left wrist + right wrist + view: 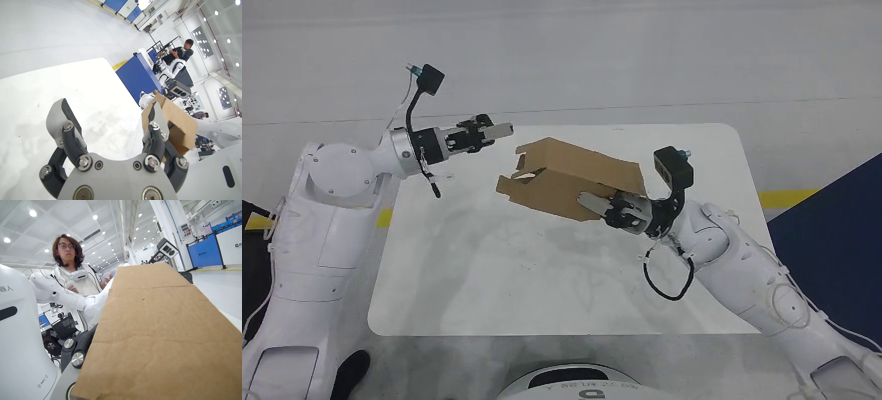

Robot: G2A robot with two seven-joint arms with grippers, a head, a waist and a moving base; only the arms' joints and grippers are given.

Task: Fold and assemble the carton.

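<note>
A white table stands on a grey floor. The right gripper is clamped on one end of the brown carton, holding it tilted above the table's middle. The carton's other end points toward the left gripper, and its flaps there stand unfolded. What is inside cannot be told. The left gripper hovers over the table's far edge, just beside that open end and apart from it, with its fingers spread.
</note>
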